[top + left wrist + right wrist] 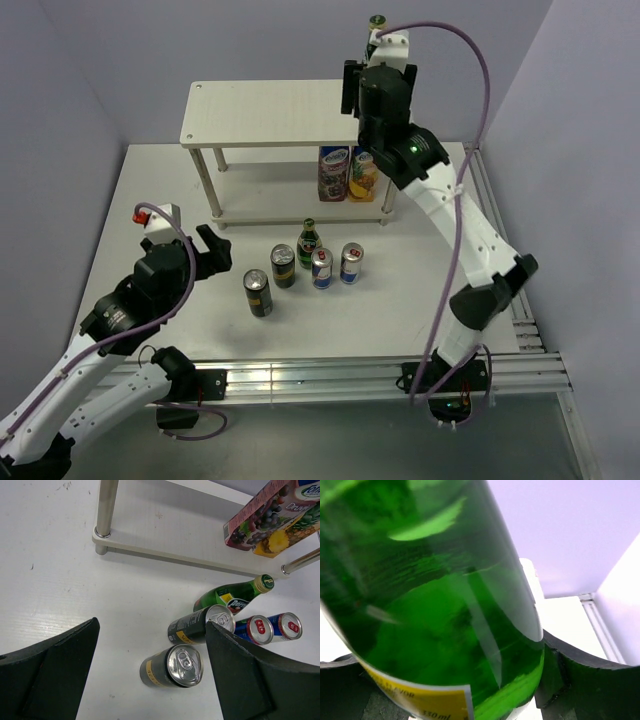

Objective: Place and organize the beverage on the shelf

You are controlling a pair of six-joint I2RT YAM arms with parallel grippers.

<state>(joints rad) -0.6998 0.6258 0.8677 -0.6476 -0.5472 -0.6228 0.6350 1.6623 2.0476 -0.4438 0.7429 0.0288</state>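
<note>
From where I stand, the right gripper (381, 45) is pinching a green glass bottle (430, 605) above the right end of the shelf (260, 112), presumably to set it on top. The left gripper (152, 630) hangs spread above a dark can (172, 667) on the table, likely its next pick.

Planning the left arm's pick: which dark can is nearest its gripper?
The front dark can, closest to the left gripper; the other can stands farther back beside the green bottle.

Two cartons (334, 172) on shelf (262, 112) lower board, cans (322, 268) and bottle (308, 244) before shelf
</note>
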